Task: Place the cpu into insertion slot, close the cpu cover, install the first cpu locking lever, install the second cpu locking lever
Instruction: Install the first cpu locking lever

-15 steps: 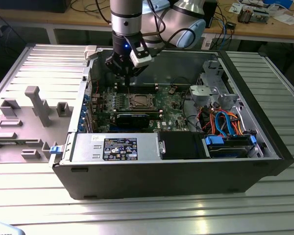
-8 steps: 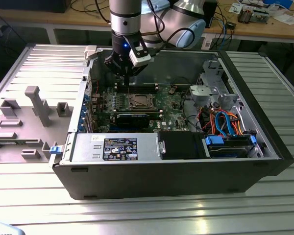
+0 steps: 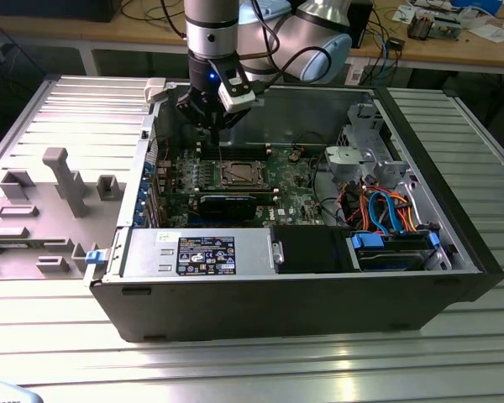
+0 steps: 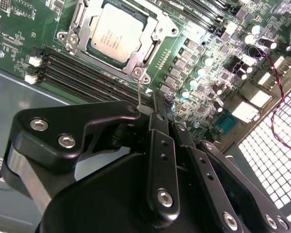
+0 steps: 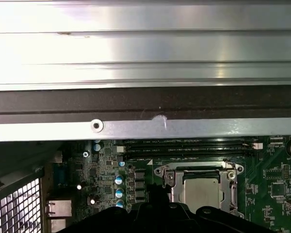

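While the cpu (image 4: 117,32) sits socketed, the pincer (image 4: 157,112) hangs above, fingers closed, empty.

CPU seated under its closed cover, gripper close by

In the second wrist view the cpu (image 4: 117,33) lies in the insertion slot (image 4: 77,13) on the green board, the cpu cover (image 4: 150,42) down around it; the black gripper (image 4: 157,114) hangs just beside the memory slots (image 4: 82,73), a thin lever (image 4: 138,92) at its tip

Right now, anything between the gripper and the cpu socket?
A thin lever. In the second wrist view the gripper hangs above the green board next to the socket, and the cpu sits in the insertion slot with the cpu cover down around it.
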Robot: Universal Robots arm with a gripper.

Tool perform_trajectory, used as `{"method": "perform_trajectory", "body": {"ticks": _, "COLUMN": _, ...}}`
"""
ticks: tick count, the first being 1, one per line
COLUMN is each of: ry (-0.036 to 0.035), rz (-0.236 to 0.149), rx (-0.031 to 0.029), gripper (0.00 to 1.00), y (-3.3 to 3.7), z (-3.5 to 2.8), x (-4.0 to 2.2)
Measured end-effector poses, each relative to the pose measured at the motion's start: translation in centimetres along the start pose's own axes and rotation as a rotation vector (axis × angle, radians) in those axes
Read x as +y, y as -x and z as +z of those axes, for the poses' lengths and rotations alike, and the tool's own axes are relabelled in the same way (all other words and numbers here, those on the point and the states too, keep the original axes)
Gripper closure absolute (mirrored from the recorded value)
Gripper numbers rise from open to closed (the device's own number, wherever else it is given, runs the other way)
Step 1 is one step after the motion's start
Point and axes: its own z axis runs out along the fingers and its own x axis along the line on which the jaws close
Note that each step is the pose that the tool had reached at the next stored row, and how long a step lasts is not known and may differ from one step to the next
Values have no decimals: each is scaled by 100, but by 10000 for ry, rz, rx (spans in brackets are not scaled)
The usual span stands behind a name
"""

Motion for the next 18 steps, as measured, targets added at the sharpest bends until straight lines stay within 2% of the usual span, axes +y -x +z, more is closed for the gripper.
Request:
{"method": "perform_trajectory", "body": {"ticks": 17, "ry": 0, "rz": 0, "rx": -1, "gripper": 89, "y": -42, "z": -1, "x": 59}}
{"method": "perform_trajectory", "body": {"ticks": 18, "ry": 3, "rz": -4, "rx": 8, "gripper": 89, "y": -16, "z": 66, "x": 60}}
